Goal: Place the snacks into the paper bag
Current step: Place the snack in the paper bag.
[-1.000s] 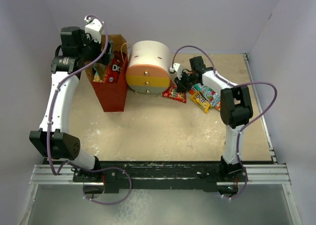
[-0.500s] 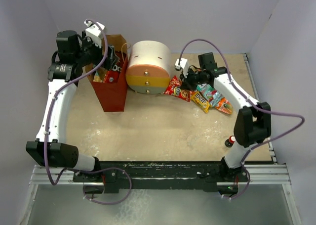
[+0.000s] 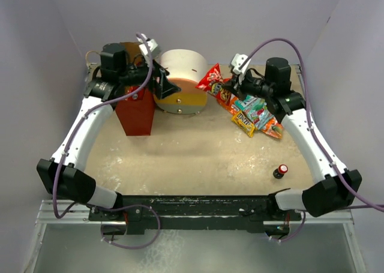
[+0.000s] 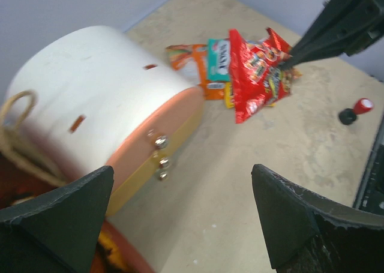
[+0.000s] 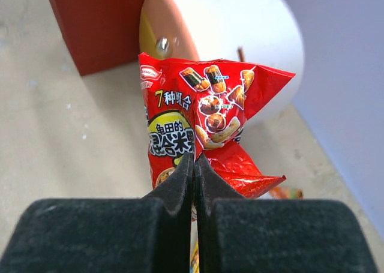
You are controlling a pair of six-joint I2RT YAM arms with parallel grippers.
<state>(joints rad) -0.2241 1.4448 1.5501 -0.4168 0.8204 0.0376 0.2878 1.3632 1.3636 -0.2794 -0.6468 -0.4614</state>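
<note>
Over the back middle of the tabletop (image 3: 192,159), the right jaws are clamped on a red snack packet (image 5: 204,117) raised off the surface, the left jaws stand wide beside the paper bag (image 3: 137,112) at the far left, and several packets (image 3: 257,114) lie unbagged.

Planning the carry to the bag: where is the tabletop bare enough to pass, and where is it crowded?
Bare: the middle of the sandy tabletop, bordered by the red-and-brown paper bag, round cream-orange-yellow drawer unit, colourful snack packet pile and small red-capped dark bottle. Crowded: back right, around that pile.
</note>
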